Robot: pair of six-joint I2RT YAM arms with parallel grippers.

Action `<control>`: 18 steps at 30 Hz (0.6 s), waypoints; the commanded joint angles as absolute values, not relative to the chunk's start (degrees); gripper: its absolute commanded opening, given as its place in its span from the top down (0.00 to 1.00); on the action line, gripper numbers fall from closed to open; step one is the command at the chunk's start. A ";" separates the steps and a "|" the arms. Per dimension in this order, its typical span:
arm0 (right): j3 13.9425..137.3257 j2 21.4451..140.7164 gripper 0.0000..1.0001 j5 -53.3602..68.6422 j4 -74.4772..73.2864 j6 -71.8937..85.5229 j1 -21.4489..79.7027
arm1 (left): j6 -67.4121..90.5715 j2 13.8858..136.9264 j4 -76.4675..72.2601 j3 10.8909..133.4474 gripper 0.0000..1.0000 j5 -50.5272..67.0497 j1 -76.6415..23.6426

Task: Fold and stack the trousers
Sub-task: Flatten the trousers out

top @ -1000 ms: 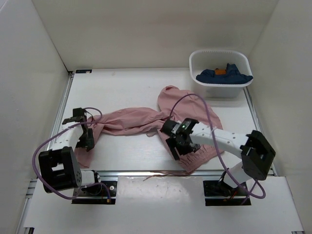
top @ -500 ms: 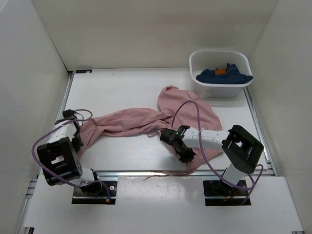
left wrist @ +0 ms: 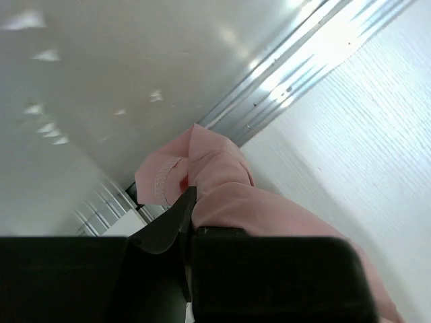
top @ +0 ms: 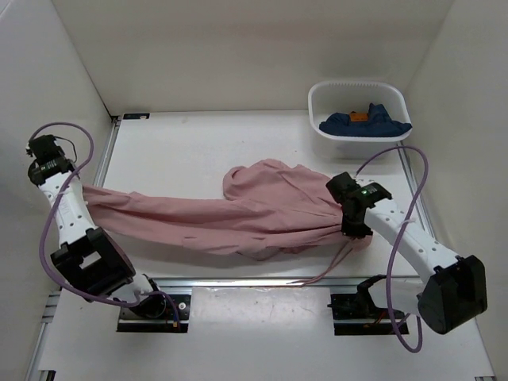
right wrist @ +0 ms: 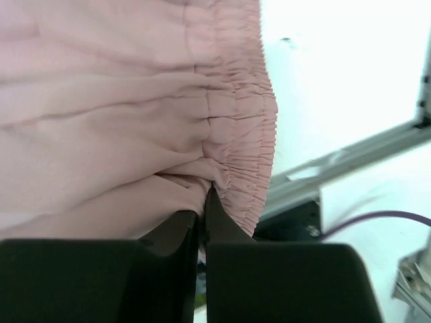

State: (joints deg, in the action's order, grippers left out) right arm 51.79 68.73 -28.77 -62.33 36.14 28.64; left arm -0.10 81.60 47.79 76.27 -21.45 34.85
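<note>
The dusty-pink trousers (top: pixel 238 214) hang stretched in a long band across the table, from the left wall to the right side. My left gripper (top: pixel 79 193) is raised by the left wall and shut on a leg end. In the left wrist view its fingers (left wrist: pixel 190 202) pinch a pink hem fold (left wrist: pixel 215 175). On the right, my right gripper (top: pixel 352 226) is shut on the gathered waistband (right wrist: pixel 246 134), with its fingertips (right wrist: pixel 205 198) closed into the fabric. A pink drawstring (top: pixel 333 266) dangles below the waistband towards the near rail.
A white tub (top: pixel 317 99) at the back right holds a dark blue garment (top: pixel 365 125) with an orange tag. White walls enclose the left, back and right. A metal rail (top: pixel 238 282) runs along the near edge, and purple cables loop off both arms.
Both grippers have shut on the trousers and pulled apart. The left arm rose towards the left wall, the right moved right, and the crumpled cloth is now drawn out long.
</note>
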 commanded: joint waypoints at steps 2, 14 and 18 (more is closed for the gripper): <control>54.76 68.64 1.00 -31.12 -67.42 30.42 24.17 | 0.00 85.07 50.89 77.70 0.86 -20.83 31.83; 60.28 75.49 1.00 -32.52 -67.49 27.17 21.63 | 0.00 109.24 52.47 92.96 0.18 -21.97 27.25; 61.52 75.50 1.00 -33.57 -68.82 25.76 18.90 | 0.00 106.71 52.47 94.75 0.04 -18.72 27.25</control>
